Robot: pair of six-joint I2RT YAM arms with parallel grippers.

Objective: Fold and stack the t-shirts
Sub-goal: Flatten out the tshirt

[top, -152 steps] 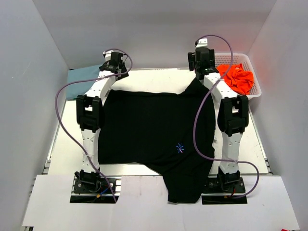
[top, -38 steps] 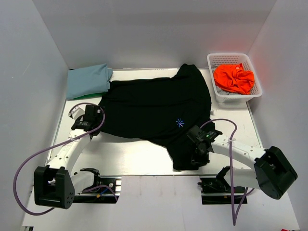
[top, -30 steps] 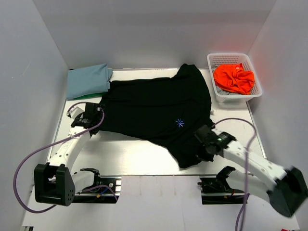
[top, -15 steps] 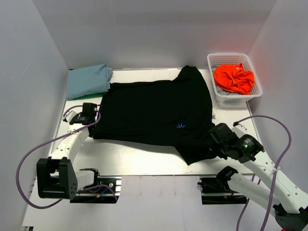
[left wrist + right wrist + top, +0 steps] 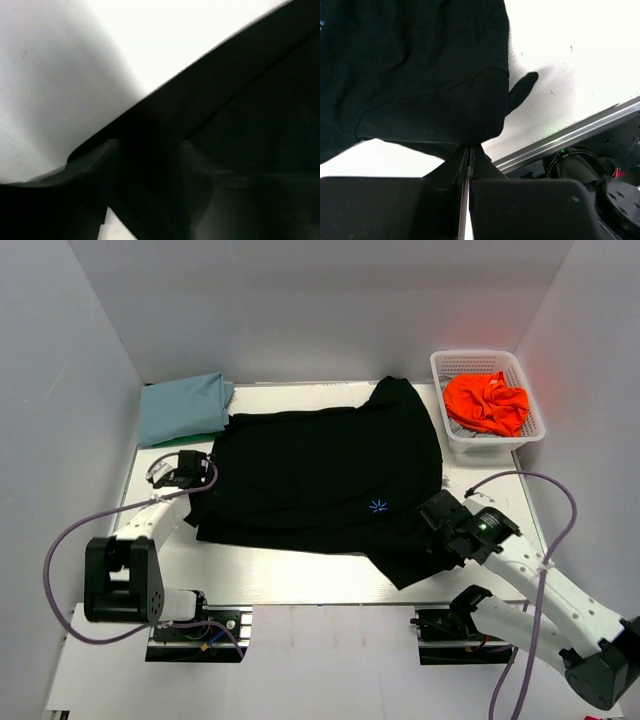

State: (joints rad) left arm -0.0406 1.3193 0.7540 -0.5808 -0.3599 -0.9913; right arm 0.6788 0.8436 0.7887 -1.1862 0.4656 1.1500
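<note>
step: laying out the black t-shirt (image 5: 320, 475) flat, by my read – no fold made in it yet
black t-shirt: spread across the middle of the table (image 5: 300, 568), starburst print (image 5: 378, 506) facing up, near-right corner bunched and dragged toward the table's near edge
right gripper (image 5: 469, 148): jaws pressed together on a pinch of the black t-shirt's near-right corner, cloth hanging from the tips just above the table
left gripper (image 5: 198, 478): at the shirt's left edge, low on the table; the wrist view is nearly all dark cloth and blur, but the jaws stand well apart and do not grip any cloth
light blue t-shirt (image 5: 180, 405): folded, far-left corner, on top of a green t-shirt (image 5: 188, 439) of which only an edge shows – looks like the stack so far
orange t-shirt (image 5: 487, 400): crumpled in the white basket (image 5: 476, 354), far right, not yet folded
progress: judged partway, two look done, the black in hand, the orange waiting
next move: probably ease the right corner out and down so that side lies smooth, then let go; needs a low, gentle pull or the rest of the cloth slides
risk: the corner could hang over the near edge of the table
</note>
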